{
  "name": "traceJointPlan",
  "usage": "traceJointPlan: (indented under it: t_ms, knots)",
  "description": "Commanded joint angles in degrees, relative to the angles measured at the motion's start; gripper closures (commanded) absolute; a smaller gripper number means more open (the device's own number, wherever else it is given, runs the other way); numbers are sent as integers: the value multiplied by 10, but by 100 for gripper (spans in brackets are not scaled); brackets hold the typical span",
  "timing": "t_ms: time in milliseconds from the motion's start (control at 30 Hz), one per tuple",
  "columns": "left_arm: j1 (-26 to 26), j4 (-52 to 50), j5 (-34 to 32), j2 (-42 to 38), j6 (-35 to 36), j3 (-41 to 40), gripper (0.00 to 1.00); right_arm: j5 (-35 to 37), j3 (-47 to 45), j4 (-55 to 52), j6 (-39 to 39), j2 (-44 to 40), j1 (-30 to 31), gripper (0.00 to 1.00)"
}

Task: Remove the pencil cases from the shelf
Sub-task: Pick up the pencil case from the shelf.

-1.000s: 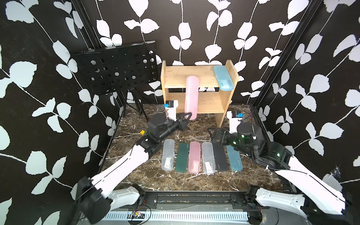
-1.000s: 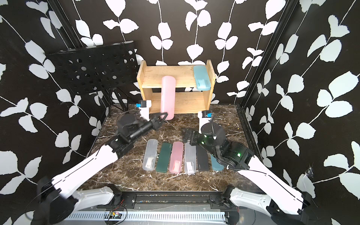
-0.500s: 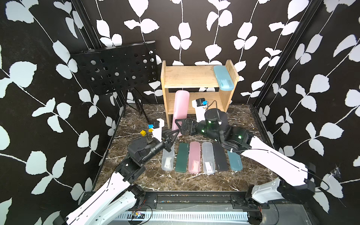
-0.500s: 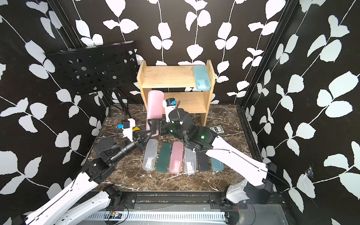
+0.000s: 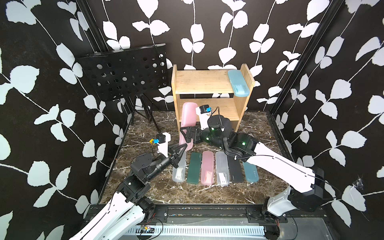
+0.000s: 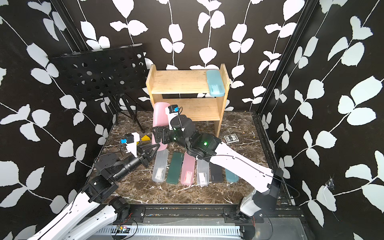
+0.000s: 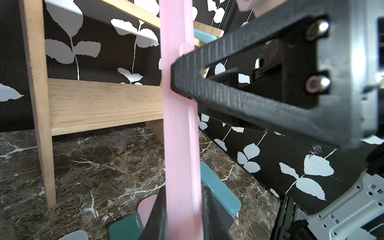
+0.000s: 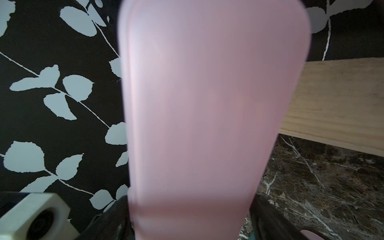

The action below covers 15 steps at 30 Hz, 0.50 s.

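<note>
Grainy pine shelf (image 5: 199, 82), frosted pink plastic case (image 8: 207, 114), glossy marbled tabletop (image 5: 187, 195)

Black perforated metal music stand (image 5: 124, 73) on thin tripod legs; stands at ten o'clock on the dark brown, white-veined marble tabletop (image 5: 207, 193), panel tilted, seen in both top views. Small black-and-white card box (image 6: 231, 138) in a top view; lies flat toward two o'clock. Small yellow wedge-shaped block (image 6: 145, 138) at nine o'clock. Black wallpaper with white leaf vines (image 5: 207, 31) all around. White slotted cable duct (image 5: 197, 230) along six o'clock.
</note>
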Motion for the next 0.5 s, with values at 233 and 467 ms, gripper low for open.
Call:
traceJointPlan:
  t_ms: [233, 467]
  knots:
    - [2, 16, -5, -31, -5, -15, 100, 7, -28, 48, 17, -5, -3, 38]
    - [2, -79, -105, -58, 16, 9, 1, 47, -33, -9, 24, -1, -5, 37]
